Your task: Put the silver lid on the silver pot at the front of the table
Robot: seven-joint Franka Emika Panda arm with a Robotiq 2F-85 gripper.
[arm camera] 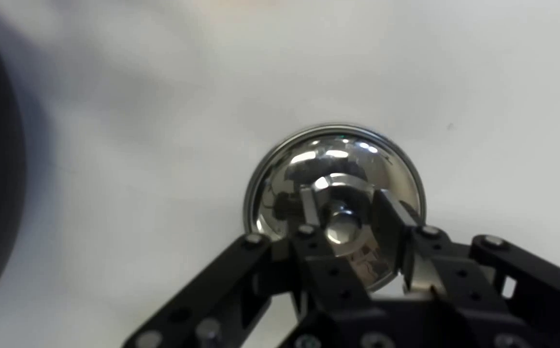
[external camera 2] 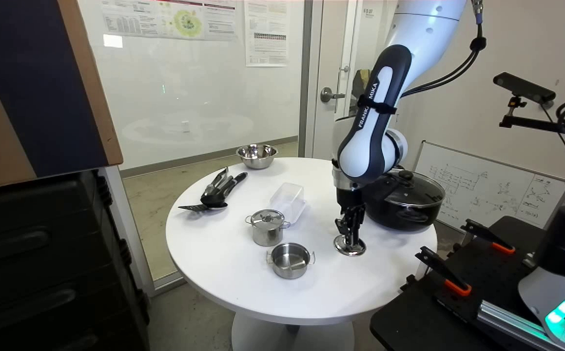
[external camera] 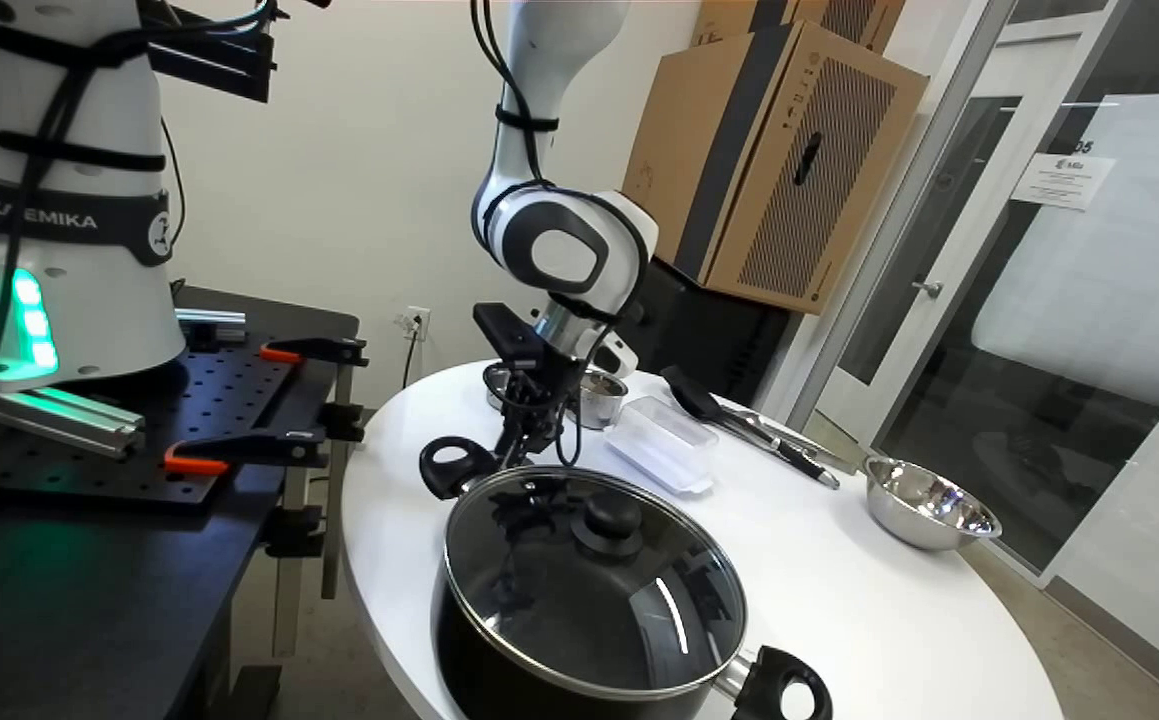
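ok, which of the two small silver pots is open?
The shallow pot, lower in an exterior view: its bare inside shows. The taller pot, above and left of it there, wears a lid.

Before me, glare is streaking the glass lid [external camera: 579, 590] and dotting the silver lid [arm camera: 341, 223]; wrist view: counter [arm camera: 149, 203] blurring.
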